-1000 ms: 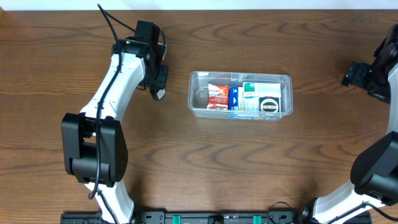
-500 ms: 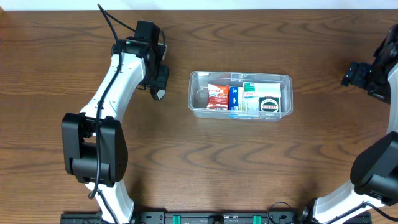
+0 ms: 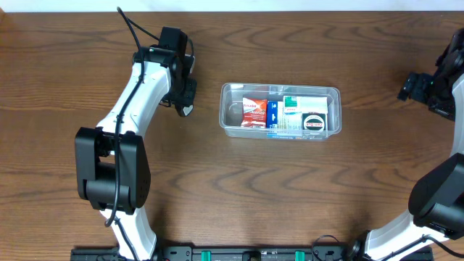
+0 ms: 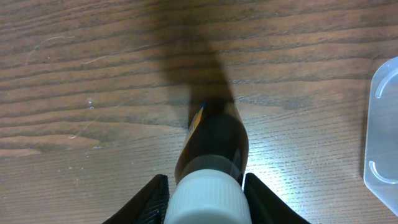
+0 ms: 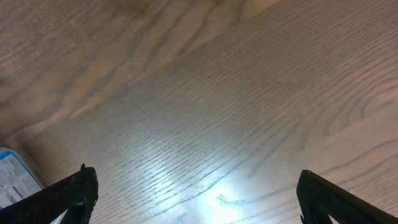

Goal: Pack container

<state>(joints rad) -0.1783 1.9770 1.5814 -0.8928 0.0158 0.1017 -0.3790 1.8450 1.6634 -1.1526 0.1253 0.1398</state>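
Observation:
The clear plastic container (image 3: 280, 111) sits mid-table with a red box, a blue box and white boxes inside. Its rounded corner shows at the right edge of the left wrist view (image 4: 380, 130). My left gripper (image 3: 185, 101) is left of the container and closing on a dark brown bottle (image 4: 212, 142) with a white ribbed cap (image 4: 206, 198), standing on the wood between the fingers (image 4: 205, 202). My right gripper (image 3: 407, 87) is at the far right edge of the table, open and empty, its fingers wide apart (image 5: 196, 193) over bare wood.
The dark wooden table (image 3: 239, 188) runs in all directions. A corner of a blue and white box (image 5: 15, 177) shows at the left edge of the right wrist view. The table's far edge (image 3: 232, 10) is at the top.
The left arm has shifted very slightly as its fingers close around the bottle. The right arm and the container have not moved.

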